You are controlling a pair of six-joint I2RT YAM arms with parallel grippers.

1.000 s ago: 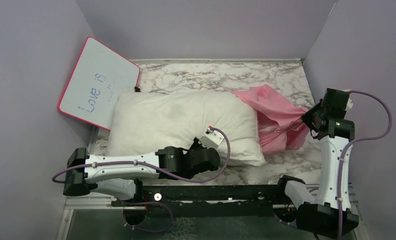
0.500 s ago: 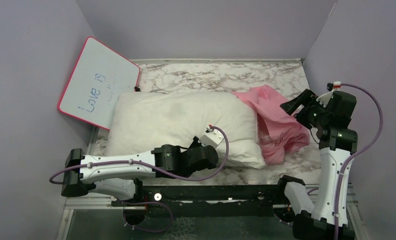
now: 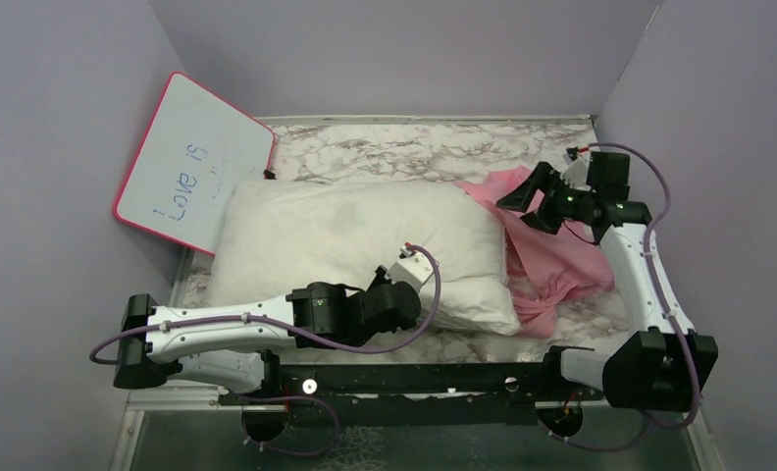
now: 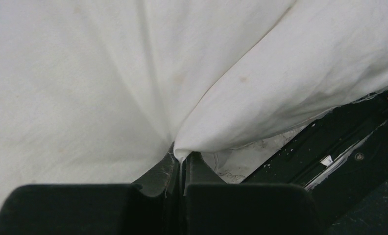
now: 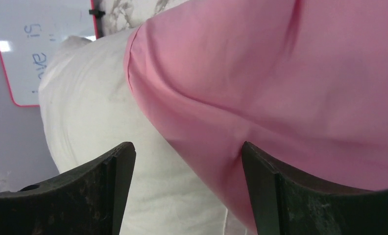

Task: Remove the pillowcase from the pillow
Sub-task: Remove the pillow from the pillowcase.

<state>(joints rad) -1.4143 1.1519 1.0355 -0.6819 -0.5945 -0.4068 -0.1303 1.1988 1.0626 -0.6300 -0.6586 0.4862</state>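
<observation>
Pink fabric, the pillowcase point(image 3: 553, 250), lies crumpled on the right part of the marble table point(image 3: 414, 147), against the right end of the pillow point(image 3: 355, 235). Its left edge touches that end and seems to lie a little over it, but I cannot tell whether any corner of the pillow is still inside. The face that shows is plain pink.

The pillow is white and plump. It lies across the middle of the table, with its left end just beside the whiteboard point(image 3: 193, 162) (a board with a pink frame and blue writing, leaning against the left wall).

The left gripper point(image 3: 412, 294) is at the near edge of the pillow. In the left wrist view its fingers point(image 4: 167, 169) are pressed together, and a fold of the white pillow cloth point(image 4: 109, 73) is pinched between them.

The right gripper point(image 3: 522, 201) hangs over the upper left part of the pillowcase, pointing toward the pillow. In the right wrist view its fingers point(image 5: 118, 166) are spread wide, and the pink cloth point(image 5: 280, 98) fills only the right part of the space beyond them. I cannot tell if they touch it.

A black rail point(image 3: 414, 378) runs along the near edge of the table, between the two arm bases.
</observation>
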